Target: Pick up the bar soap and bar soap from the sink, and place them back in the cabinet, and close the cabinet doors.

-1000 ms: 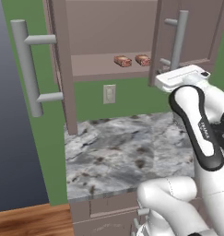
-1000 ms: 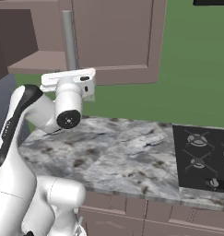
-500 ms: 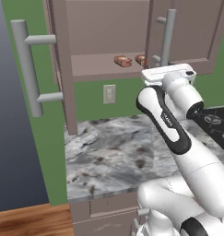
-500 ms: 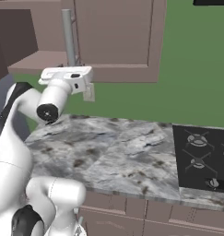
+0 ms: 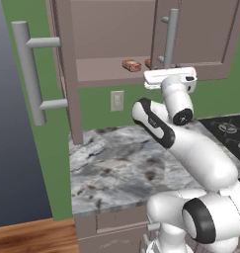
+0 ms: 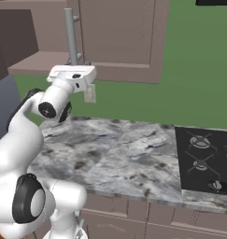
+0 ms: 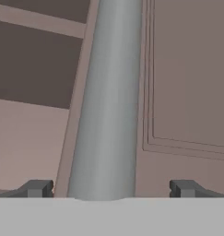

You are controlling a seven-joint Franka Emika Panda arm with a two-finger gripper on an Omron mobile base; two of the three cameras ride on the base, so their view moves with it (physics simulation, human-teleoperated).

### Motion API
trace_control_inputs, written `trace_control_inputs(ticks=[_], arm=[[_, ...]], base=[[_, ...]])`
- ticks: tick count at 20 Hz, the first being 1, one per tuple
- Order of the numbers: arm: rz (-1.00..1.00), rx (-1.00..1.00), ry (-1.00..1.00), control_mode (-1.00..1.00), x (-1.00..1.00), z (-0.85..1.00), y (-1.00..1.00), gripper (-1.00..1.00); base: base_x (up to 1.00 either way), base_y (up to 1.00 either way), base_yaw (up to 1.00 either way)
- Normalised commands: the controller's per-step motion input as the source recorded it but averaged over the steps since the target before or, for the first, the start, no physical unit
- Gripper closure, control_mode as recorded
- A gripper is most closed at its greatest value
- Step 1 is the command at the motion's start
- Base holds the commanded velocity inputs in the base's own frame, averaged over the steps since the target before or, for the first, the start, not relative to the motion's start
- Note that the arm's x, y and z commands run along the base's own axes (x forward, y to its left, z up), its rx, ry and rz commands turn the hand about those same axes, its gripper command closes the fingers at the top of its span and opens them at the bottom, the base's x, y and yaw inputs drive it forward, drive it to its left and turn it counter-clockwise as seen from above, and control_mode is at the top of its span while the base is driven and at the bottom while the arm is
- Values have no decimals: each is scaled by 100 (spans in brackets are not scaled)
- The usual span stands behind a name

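The wall cabinet [image 5: 106,29] has its left door [image 5: 62,69] swung wide open. Its right door [image 5: 200,34] is partly closed. Two reddish bar soaps lie on the cabinet shelf: one bar soap [image 5: 132,64] in plain sight, the other [image 5: 149,63] half hidden behind the right door's edge. My gripper [image 5: 169,69] sits at the lower end of the right door's grey bar handle [image 5: 169,37]. In the hand view the handle [image 7: 106,115] runs between the fingertips [image 7: 37,188], which stand wide apart, open. The sink is out of view.
The left door's long handle [image 5: 30,74] juts out at the far left. A grey marbled counter [image 5: 121,163] lies below, with a black stovetop [image 6: 206,158] to its right. A wall outlet [image 5: 117,100] sits on the green wall under the cabinet.
The hand has moved left in the left base view, and the right door with its handle has swung with it, further towards shut. It now covers part of the second soap.
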Motion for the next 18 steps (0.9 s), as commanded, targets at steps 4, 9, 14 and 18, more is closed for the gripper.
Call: trace_control_inputs(ticks=[4, 9, 14, 18], arm=[[-7, 0, 0, -100, 55, 2, 0, -100], [-4, 0, 1, -100, 43, 2, 0, -100], [0, 0, 5, -100, 38, 0, 0, -100], [0, 0, 8, -100, 45, 0, 0, -100]], base=[[0, 0, 0], [0, 0, 0], [0, 0, 0], [0, 0, 0]])
